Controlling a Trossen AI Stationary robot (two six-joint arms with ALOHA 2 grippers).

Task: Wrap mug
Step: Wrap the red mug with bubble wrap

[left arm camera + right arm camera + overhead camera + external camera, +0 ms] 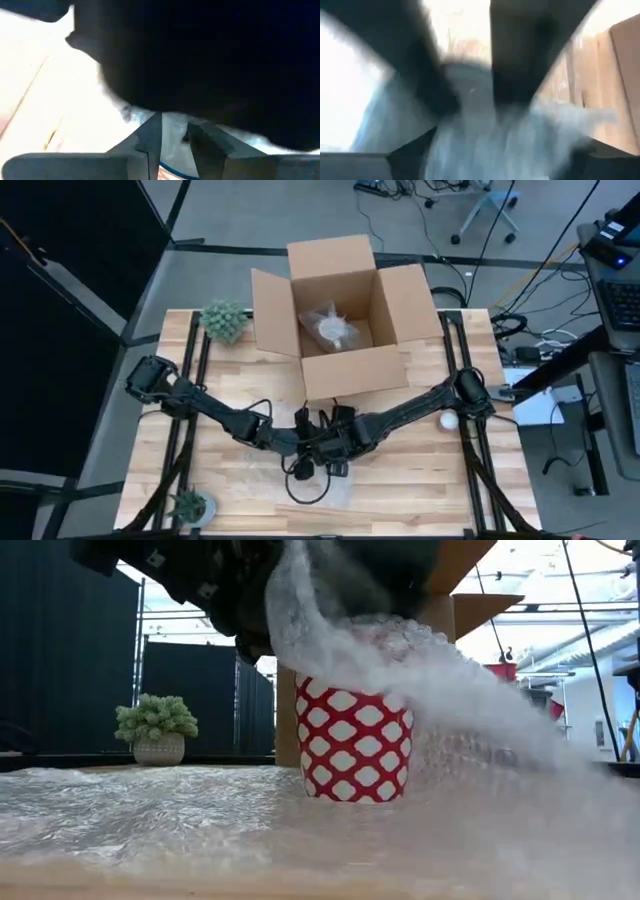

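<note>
The mug point(356, 740), red with white diamonds, stands upright on the bubble wrap point(150, 815) spread over the near middle of the desk point(420, 480), in front of the open box point(335, 315). Both end effectors meet above it. The left end effector point(172, 132) is nearly pressed together, pinching wrap. The right end effector point(470, 95) also looks to hold wrap, though its fingers I cannot tell. The step in hand is drawing the sheet over the mug's top. Next, I judge, the fold must be carried down the far side and tucked without tipping the mug.

Mug point(356, 745) on bubble wrap point(180, 815), box point(340, 315) behind it
</note>
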